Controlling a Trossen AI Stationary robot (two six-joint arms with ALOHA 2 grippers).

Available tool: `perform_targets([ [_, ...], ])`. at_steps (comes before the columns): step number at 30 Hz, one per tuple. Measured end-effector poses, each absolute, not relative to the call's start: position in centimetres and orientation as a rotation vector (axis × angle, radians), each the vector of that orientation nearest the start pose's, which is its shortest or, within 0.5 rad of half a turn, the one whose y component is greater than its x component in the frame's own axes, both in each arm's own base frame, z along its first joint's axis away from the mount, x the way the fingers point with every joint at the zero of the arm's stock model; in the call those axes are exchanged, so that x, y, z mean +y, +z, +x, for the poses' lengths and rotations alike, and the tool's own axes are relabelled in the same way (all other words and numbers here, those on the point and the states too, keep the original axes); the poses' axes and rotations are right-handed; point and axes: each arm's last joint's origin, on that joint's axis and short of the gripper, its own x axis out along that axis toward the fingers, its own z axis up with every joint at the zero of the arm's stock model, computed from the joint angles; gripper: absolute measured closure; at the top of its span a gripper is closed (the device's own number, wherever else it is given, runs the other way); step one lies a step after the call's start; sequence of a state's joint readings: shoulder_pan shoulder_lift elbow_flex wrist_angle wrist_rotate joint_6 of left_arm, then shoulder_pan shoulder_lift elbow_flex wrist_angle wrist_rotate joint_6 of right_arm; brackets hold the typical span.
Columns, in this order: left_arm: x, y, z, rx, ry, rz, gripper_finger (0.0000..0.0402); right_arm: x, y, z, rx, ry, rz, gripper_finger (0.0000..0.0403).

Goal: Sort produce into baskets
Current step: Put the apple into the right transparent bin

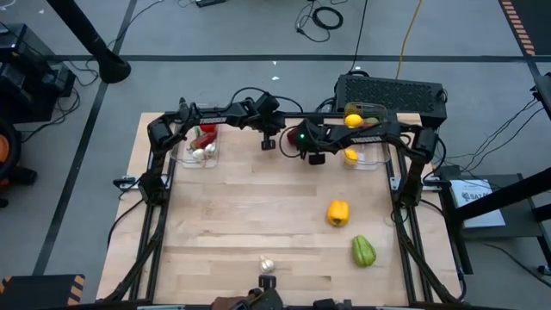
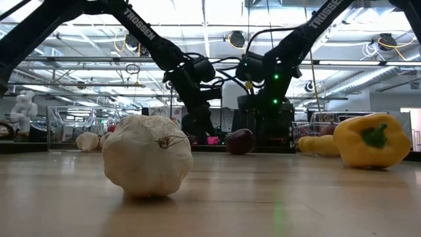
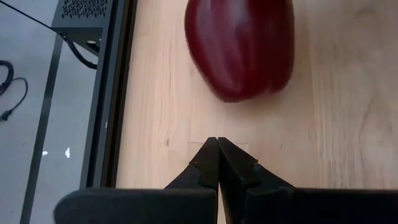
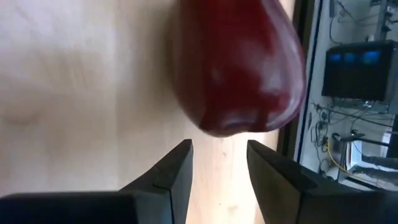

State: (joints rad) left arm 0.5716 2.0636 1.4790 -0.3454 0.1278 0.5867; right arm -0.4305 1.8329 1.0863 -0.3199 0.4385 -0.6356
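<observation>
A dark red pepper (image 1: 294, 140) lies on the table near its far edge, between my two grippers. My left gripper (image 3: 217, 142) is shut and stands just short of the red pepper (image 3: 242, 46), touching nothing. My right gripper (image 4: 219, 149) is open, its fingertips a little short of the red pepper's (image 4: 239, 68) end, with nothing between them. A yellow pepper (image 1: 338, 213), a green pepper (image 1: 363, 251) and a white garlic (image 1: 267, 263) lie loose on the table. The left basket (image 1: 183, 158) holds red and white pieces. The right basket (image 1: 372, 160) holds lemons.
A black box with cables (image 1: 392, 93) stands behind the table's far edge. The dark frame rail (image 3: 109, 93) runs along that edge close to the pepper. Bare wood lies across the table's middle (image 1: 241, 207).
</observation>
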Motion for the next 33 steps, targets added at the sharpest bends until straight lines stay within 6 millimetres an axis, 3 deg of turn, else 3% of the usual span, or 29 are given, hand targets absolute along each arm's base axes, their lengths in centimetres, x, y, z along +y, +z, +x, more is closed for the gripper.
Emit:
perform_targets([
  [9,23.8,17.2,36.8,0.998,0.156,0.238,0.0400,-13.8,15.3,32.0,1.325,-0.419,-0.490,0.0259],
  [17,23.8,17.2,36.8,0.993,0.143,0.232,0.0400,-14.8,15.4,31.7,1.297,-0.538,-0.414,0.0259],
  [33,22.8,17.3,37.5,0.945,0.067,0.221,0.0400,-13.6,15.3,32.5,1.201,-0.448,-0.255,0.0259],
])
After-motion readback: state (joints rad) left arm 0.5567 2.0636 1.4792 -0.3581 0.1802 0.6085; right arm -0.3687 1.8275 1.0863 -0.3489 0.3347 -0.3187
